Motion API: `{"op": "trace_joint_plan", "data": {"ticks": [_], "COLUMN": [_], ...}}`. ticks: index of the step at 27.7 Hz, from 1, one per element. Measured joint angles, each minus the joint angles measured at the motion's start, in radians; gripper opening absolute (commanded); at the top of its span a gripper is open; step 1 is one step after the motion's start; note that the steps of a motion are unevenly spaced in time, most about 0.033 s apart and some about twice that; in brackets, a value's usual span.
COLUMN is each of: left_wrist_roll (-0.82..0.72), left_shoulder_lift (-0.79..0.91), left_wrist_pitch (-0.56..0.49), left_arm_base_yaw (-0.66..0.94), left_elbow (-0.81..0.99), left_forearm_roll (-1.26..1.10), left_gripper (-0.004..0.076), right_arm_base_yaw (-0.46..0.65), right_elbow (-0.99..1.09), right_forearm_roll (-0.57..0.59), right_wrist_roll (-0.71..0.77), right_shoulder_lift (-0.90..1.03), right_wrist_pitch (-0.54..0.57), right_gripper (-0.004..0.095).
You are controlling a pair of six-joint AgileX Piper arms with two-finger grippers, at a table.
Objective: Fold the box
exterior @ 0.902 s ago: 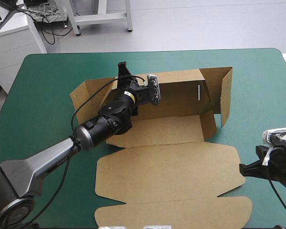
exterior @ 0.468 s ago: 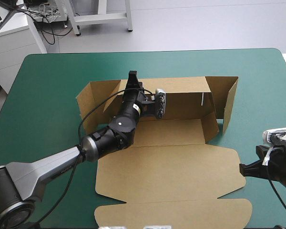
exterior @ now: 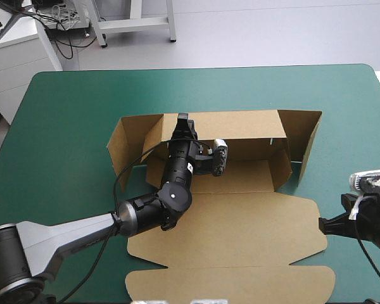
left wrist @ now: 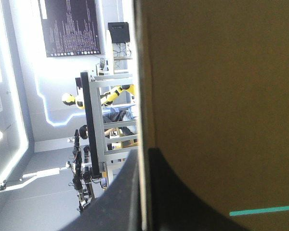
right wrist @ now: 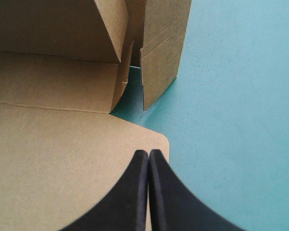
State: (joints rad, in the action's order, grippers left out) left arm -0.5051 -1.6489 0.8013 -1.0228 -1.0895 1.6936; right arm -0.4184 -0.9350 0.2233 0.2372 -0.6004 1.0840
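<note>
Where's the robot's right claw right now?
In the high view the right gripper sits by the right side of the table, its shut tips at the right edge of the flat lid of the box.

— Left gripper (exterior: 182, 123) from above: which side of the wall is each tip on?
— Too small to tell. Its arm (exterior: 168, 196) hides part of the box (exterior: 240, 234) floor.
— Wrist view?
— Board fills its right half, edges cut off. Fingers (left wrist: 183, 202) cut off too.
— Right gripper (exterior: 323, 223)?
— Arm runs off the high view's side.
</note>
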Motion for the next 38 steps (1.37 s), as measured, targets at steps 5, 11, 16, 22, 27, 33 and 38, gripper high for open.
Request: {"op": "trace_joint_plan", "data": {"ticks": [5,11,16,22,27,33,38], "left_wrist_roll": [-0.006,-0.009,-0.009,-0.009,-0.009,-0.009,-0.009], "left_shoulder_lift": [0.004,0.013,0.013,0.013,0.013,0.013,0.013], "left_wrist_pitch": [0.021,0.035,0.04,0.044,0.043,0.043,0.043], "left_arm_base_yaw": [-0.025,-0.03,-0.034,-0.037,-0.037,-0.037,-0.037], "left_elbow": [0.028,0.053,0.054,0.054,0.054,0.054,0.054], "left_forearm_roll": [0.011,0.035,0.036,0.036,0.035,0.035,0.035], "left_gripper": [-0.001,-0.001,-0.001,-0.001,-0.001,-0.001,-0.001], "right_arm_base_yaw": [0.0,0.0,0.0,0.0,0.0,0.001,0.132], "right_elbow": [0.0,0.0,0.0,-0.011,-0.102,-0.274,-0.506], "right_forearm_roll": [0.004,0.007,0.015,0.081,0.146,0.193,0.031], "right_wrist_roll": [0.0,0.011,0.066,0.167,0.235,0.25,0.066], "right_shoulder_lift": [0.0,0.0,0.0,-0.027,-0.167,-0.37,-0.634], "right_wrist_pitch": [0.016,0.022,0.023,0.023,-0.006,-0.051,-0.062], "right_gripper": [0.011,0.0568,0.0701,0.0701,0.0701,0.0701,0.0701]}}
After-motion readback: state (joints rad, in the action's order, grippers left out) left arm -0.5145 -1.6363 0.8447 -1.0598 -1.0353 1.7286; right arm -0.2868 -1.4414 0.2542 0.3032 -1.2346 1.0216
